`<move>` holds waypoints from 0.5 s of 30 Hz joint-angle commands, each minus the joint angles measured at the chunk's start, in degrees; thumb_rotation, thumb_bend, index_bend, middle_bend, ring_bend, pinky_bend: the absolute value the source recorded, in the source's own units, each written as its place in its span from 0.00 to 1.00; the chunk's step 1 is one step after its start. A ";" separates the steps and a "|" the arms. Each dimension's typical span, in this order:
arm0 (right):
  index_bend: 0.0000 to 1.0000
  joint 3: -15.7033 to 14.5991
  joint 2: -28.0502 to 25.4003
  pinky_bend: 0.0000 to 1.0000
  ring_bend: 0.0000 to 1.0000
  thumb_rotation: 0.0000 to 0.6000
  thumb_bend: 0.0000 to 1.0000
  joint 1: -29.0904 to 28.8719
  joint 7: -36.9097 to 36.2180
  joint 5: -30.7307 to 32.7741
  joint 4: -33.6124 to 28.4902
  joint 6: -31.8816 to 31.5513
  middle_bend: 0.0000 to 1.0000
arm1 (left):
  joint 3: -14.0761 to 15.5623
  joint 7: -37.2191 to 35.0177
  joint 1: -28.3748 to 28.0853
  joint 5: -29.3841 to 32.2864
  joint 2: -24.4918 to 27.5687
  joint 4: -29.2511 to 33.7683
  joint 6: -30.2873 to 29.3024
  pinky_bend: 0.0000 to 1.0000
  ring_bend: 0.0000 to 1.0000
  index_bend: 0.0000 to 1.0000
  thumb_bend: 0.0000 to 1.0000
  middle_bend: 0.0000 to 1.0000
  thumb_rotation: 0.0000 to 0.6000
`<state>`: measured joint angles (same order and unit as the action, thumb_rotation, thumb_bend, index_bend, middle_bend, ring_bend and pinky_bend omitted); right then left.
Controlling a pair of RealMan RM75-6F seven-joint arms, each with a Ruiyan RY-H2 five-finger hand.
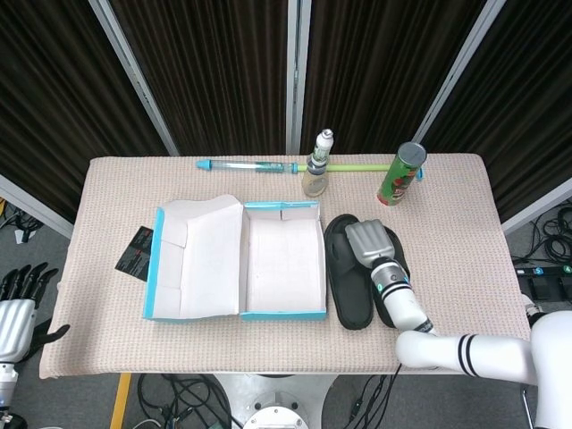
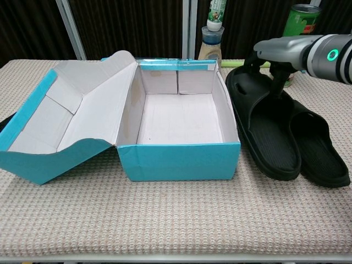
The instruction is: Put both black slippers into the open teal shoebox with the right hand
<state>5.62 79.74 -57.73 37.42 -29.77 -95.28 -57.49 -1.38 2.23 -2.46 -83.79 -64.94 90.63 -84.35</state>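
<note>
Left hand (image 1: 18, 313): dark fingers spread apart, holding nothing, hanging off the table's left edge near its front corner.
Card (image 1: 137, 251): flat, dark and glossy, tucked beside the shoebox lid toward the left edge.
Shoebox (image 2: 179, 162): teal cardboard outside, plain white inside, rectangular, lid folded open to the left; it sits mid-table toward the front edge.
Table (image 1: 268, 344): covered in a beige, coarse woven cloth.
Left slipper (image 2: 264, 129): matte black moulded foam, ribbed footbed, toe end tilted up, just beside the shoebox's right wall.
Right hand (image 2: 283, 48): smooth grey shell, fingers curled down, gripping the left slipper's strap.
Right slipper (image 2: 322, 148): same black foam, lying flat against its mate.
Can (image 1: 400, 174): green cylinder, upright near the back edge.
</note>
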 commanded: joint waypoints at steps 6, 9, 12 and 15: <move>0.50 4.98 -9.38 0.98 0.80 1.00 0.07 5.10 -15.46 -7.05 -5.86 7.77 0.39 | -0.16 0.85 -0.03 0.06 0.69 1.06 -0.28 0.00 0.00 0.14 0.00 0.07 1.00; 0.50 7.38 -10.81 0.98 0.80 1.00 0.07 5.51 -21.95 -8.27 -5.84 13.14 0.39 | -0.17 0.88 0.08 -0.05 0.81 1.22 -0.58 0.00 0.00 0.14 0.00 0.07 1.00; 0.50 9.41 -10.64 0.98 0.80 1.00 0.07 5.04 -26.76 -9.51 -4.25 17.50 0.39 | -0.10 0.92 0.18 -0.25 0.94 1.35 -0.84 0.00 0.00 0.14 0.00 0.07 1.00; 0.50 11.56 -9.78 0.98 0.80 1.00 0.07 4.25 -31.20 -10.22 -2.51 21.00 0.39 | 0.04 0.84 0.39 -0.32 1.05 1.36 -1.06 0.00 0.00 0.14 0.00 0.07 1.00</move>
<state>15.24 69.92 -53.16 8.88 -38.88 -99.01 -38.98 -1.35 3.07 -2.07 -84.11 -63.90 92.00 -85.41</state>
